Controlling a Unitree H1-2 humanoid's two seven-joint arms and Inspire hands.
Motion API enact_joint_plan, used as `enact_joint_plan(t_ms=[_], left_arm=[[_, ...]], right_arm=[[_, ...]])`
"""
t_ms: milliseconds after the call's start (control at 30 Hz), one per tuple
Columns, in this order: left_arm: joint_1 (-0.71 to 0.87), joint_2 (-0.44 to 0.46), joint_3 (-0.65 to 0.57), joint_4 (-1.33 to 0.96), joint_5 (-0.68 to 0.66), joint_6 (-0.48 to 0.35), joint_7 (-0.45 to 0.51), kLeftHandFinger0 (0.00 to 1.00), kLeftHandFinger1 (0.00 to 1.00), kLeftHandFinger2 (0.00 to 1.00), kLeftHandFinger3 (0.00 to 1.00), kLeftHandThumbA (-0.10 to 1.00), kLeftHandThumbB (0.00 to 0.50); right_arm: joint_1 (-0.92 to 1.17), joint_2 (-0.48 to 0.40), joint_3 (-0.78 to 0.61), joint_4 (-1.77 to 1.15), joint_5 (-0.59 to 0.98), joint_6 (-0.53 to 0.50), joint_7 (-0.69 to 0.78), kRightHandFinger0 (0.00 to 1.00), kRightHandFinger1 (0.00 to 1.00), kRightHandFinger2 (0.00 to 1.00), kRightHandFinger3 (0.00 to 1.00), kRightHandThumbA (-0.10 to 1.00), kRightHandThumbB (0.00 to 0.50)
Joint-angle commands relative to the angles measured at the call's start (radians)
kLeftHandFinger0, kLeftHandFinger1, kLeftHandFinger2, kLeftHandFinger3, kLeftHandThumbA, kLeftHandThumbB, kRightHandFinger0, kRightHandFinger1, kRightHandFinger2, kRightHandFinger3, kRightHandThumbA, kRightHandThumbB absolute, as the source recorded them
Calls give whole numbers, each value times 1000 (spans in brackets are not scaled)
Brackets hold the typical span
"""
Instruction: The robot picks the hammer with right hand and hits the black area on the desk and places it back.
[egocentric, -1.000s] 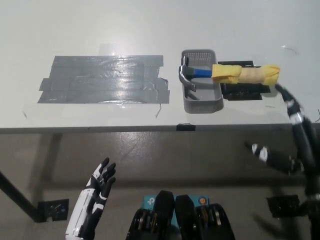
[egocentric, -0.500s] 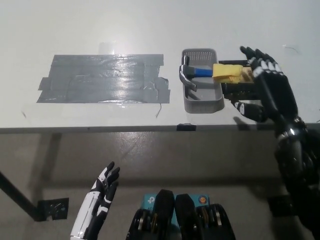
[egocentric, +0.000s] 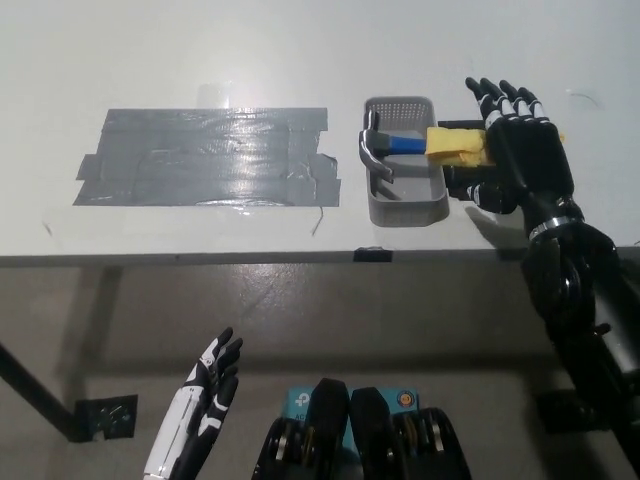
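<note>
At the lower left of the frame the white left hand (egocentric: 200, 415) rests below the table edge, fingers apart and holding nothing. Farther up, at the right, the black right hand (egocentric: 520, 150) hovers over the white desk (egocentric: 300, 50) with its fingers spread and clamped on nothing, covering the far end of the hammer's handle. The steel-headed hammer with a blue neck and yellow cloth-wrapped handle (egocentric: 440, 143) lies across the small grey perforated plastic tray (egocentric: 405, 208) in the upper middle, head over the tray's left rim and handle sticking out to the right over a black patch. The head end is probably heavy and stiff, while the wrapped handle looks soft and grippy, so the yellow wrap is the sensible place to take hold. The wide dark grey taped area (egocentric: 205, 157) lies at the upper left, a little apart from the tray.
</note>
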Motion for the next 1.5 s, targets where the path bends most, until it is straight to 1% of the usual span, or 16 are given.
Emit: enact_joint_plan(t_ms=[0,67,100,233,300,367,400,467,500,667,767,1333,1367,1400,1433,1467], left_arm=[[3,8,-4,-14,16,-33,3,1000,1000,1000,1000,928,167],[0,9,-5,-11,22,-44,5,1000,1000,1000,1000,936,162],[-1,14,-7,-18,36,-27,3,1000,1000,1000,1000,965,176],[-2,11,-3,-9,20,-39,3,1000,1000,1000,1000,940,172],[3,9,-3,-14,16,-27,1,1000,1000,1000,1000,931,178],[2,11,-5,-15,28,-34,4,1000,1000,1000,1000,937,158],[3,12,-6,-22,36,-17,4,1000,1000,1000,1000,946,172],[3,9,-2,-18,14,-32,1,1000,1000,1000,1000,916,156],[3,9,-1,-18,19,-32,4,1000,1000,1000,1000,924,172],[0,9,-1,-20,17,-32,2,1000,1000,1000,1000,935,160],[-4,11,1,-24,12,-28,0,1000,1000,1000,1000,939,172],[-10,14,5,-20,-1,-30,-4,1000,1000,1000,1000,930,139],[-10,15,4,-22,3,-26,-5,1000,1000,1000,1000,930,139],[-11,16,4,-19,3,-31,-5,1000,1000,1000,1000,931,138],[-11,16,4,-18,5,-33,-4,1000,1000,1000,1000,930,135],[-16,12,1,-16,6,-32,-3,1000,1000,1000,1000,930,133]], right_arm=[[-98,0,21,20,-36,31,-36,1000,1000,1000,1000,1000,364],[-108,-1,24,36,-23,26,-37,1000,1000,1000,1000,984,364],[-115,1,28,43,-22,33,-30,1000,1000,1000,1000,979,366],[-129,8,37,69,-17,22,-48,1000,1000,1000,1000,959,367],[-135,13,46,71,-16,27,-36,1000,1000,1000,1000,987,366],[-146,18,53,77,-20,33,-35,1000,1000,1000,1000,993,366],[-155,21,58,83,-21,34,-32,1000,1000,1000,1000,994,365],[-167,24,65,93,-18,35,-32,1000,1000,1000,1000,999,364],[-182,28,68,119,-14,28,-40,1000,1000,1000,1000,1000,379],[-214,31,84,186,-11,41,-31,1000,1000,1000,1000,1000,392],[-232,35,93,239,-11,43,-47,1000,1000,1000,1000,1000,389],[-288,26,141,399,-2,35,-86,1000,1000,1000,1000,966,381],[-291,28,144,408,-4,30,-105,1000,1000,1000,1000,948,384],[-293,30,142,424,-3,12,-148,1000,1000,1000,1000,862,384],[-298,32,145,448,-7,-9,-205,1000,1000,1000,1000,730,372],[-302,25,154,461,-17,-22,-240,1000,1000,1000,1000,557,292]])
